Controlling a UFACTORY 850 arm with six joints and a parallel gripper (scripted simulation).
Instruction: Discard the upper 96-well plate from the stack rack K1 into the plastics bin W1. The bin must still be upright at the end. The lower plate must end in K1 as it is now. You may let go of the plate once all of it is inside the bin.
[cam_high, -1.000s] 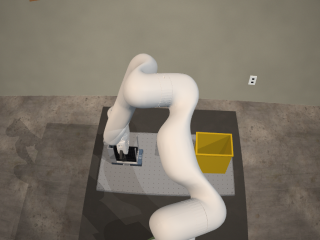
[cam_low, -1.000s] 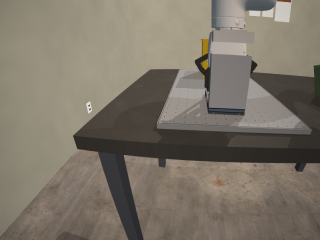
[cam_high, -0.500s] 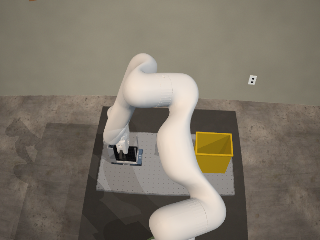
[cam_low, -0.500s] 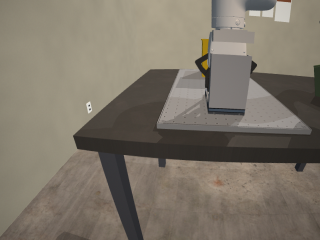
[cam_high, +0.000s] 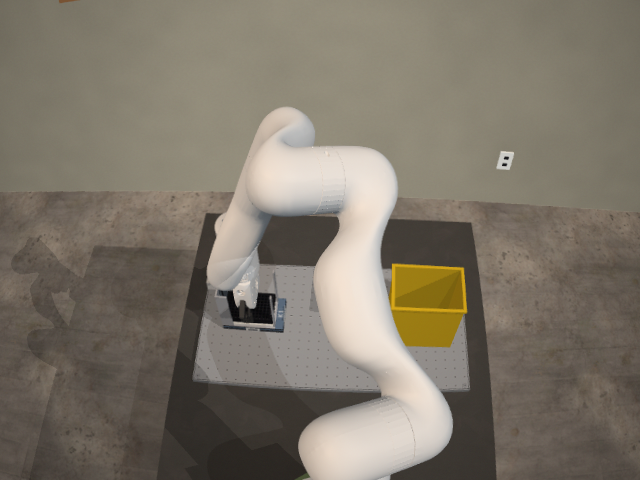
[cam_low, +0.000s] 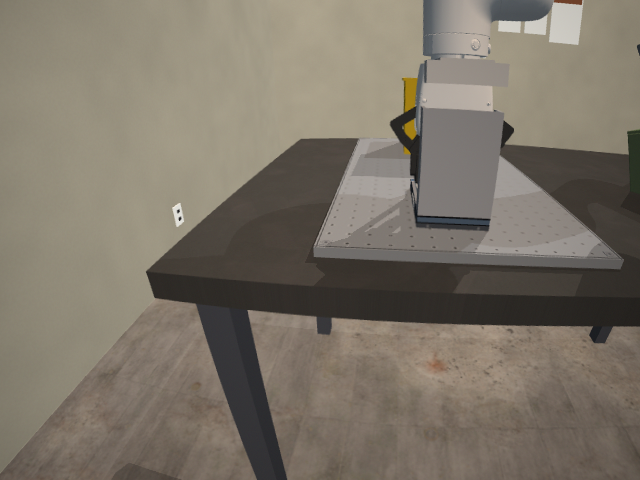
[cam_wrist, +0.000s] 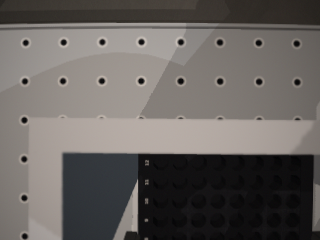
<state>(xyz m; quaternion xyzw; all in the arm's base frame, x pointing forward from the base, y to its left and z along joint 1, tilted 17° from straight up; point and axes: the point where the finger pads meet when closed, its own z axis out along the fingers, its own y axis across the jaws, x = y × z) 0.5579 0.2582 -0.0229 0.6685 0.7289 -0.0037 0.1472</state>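
Note:
The stack rack K1 (cam_high: 253, 312) stands at the left of the perforated plate, a grey box with a blue base; it also shows in the exterior view (cam_low: 454, 165). The upper black 96-well plate (cam_high: 256, 308) lies in it, seen close in the wrist view (cam_wrist: 225, 197). My gripper (cam_high: 244, 310) reaches down into the rack from above and is shut on the upper plate; its fingertips are hidden inside the rack. The lower plate is hidden beneath. The yellow plastics bin W1 (cam_high: 428, 303) stands upright at the right of the plate, open top up.
The grey rack walls (cam_wrist: 165, 135) rise around the plate on the near sides. My arm's links (cam_high: 361, 289) arch between rack and bin. A dark green object (cam_low: 633, 160) stands at the table's far right edge in the exterior view.

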